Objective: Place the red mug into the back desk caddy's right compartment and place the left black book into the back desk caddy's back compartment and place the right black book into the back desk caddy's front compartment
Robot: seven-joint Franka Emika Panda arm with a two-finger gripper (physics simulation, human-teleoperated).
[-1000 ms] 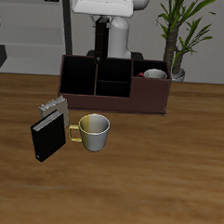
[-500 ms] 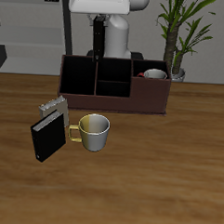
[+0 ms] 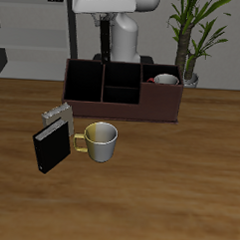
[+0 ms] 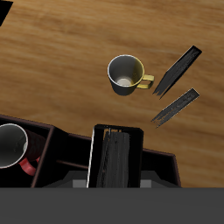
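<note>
Red mug [image 4: 13, 147], glossy white inside, sits in back desk caddy's [image 3: 123, 104] right compartment [image 3: 163, 98]. Thin black book [image 4: 115, 160] hangs in gripper above caddy. Tool's state: holding book.

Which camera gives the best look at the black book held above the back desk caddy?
The wrist view: it looks straight down on the black book held in the gripper above the back desk caddy. In the exterior view, that book is in plain view too, but looks smaller.

We see only the arm [image 3: 125, 28] and the black book it holds changed: the arm's white upper body has risen higher above the back desk caddy [image 3: 122, 90] than a second ago.
</note>
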